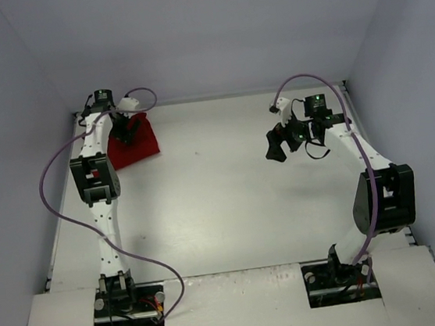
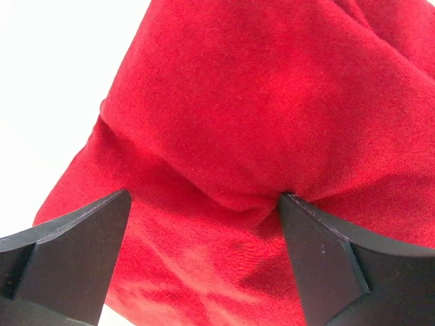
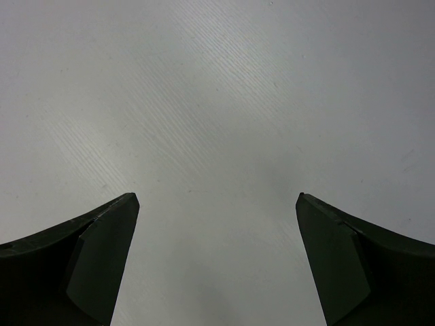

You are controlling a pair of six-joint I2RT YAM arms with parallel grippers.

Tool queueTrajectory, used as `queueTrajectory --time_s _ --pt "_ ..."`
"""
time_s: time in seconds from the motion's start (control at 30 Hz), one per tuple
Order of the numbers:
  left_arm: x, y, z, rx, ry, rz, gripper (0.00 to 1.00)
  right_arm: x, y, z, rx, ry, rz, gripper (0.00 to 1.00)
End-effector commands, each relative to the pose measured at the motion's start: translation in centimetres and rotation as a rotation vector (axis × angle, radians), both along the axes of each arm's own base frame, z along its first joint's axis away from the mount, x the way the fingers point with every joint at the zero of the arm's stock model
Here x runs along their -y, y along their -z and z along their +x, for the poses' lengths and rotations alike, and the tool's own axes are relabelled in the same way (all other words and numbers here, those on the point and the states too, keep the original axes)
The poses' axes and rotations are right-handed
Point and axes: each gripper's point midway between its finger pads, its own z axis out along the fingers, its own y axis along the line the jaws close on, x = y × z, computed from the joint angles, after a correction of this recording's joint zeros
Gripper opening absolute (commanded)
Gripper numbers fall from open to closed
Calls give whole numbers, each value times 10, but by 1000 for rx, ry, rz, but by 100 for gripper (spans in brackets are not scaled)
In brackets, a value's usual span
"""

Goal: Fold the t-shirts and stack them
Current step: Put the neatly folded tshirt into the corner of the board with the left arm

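Only the wrist view shows left fingers (image 2: 68, 251) spread, touching t-shirt (image 2: 258, 102).

Red t-shirt (image 1: 134, 143) folded small, far-left table corner.

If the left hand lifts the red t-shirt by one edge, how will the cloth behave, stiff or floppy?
Probably floppy: the t-shirt shows soft creases under the open left hand, so it would likely droop and unfold. Its fuzzy weave suggests it is not slippery. A push would probably bunch it rather than slide it.
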Motion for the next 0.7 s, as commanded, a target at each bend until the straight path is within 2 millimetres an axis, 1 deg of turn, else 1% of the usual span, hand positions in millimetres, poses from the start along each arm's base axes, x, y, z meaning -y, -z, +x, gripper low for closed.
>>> queueTrajectory --time_s 0.0,0.03,0.07,0.1,0.17,0.27,0.3,0.37,0.4,0.43,0.5,0.53,0.6,0.63,0.67 --pt "8 -8 -4 -3 86 10 91 -7 -25 14 87 -26 22 100" --pt "12 -33 -5 35 58 -25 91 -7 -26 14 91 -27 22 100" --pt "17 -45 -8 48 40 -55 91 -8 -27 13 93 -29 23 100" --pt "21 -67 -10 79 -7 -93 91 -10 -28 12 92 -33 27 100" --pt "28 -119 -15 160 -68 -155 91 -12 -28 10 92 -39 31 100" --pt "45 -183 -36 245 -143 -283 91 -17 -29 3 93 -57 37 100" --pt "48 -200 -42 273 -166 -304 91 -19 -30 2 97 -64 35 100" --pt "52 -221 -56 302 -200 -350 91 -21 -32 -2 106 -75 35 100" --pt "55 -237 -67 321 -209 -378 91 -21 -32 -3 108 -78 35 100" --pt "56 -242 -75 323 -234 -394 91 -21 -33 -4 112 -81 35 100" --pt "61 -239 -92 285 -313 -491 91 -20 -33 -6 122 -85 28 100" --pt "60 -226 -107 241 -355 -513 91 -19 -34 -7 126 -85 25 100" --pt "64 -225 -115 231 -419 -614 91 -19 -34 -9 130 -89 22 100" --pt "63 -218 -118 214 -466 -665 91 -19 -33 -10 128 -90 22 100" --pt "58 -205 -120 189 -531 -717 91 -19 -31 -12 124 -91 22 100"
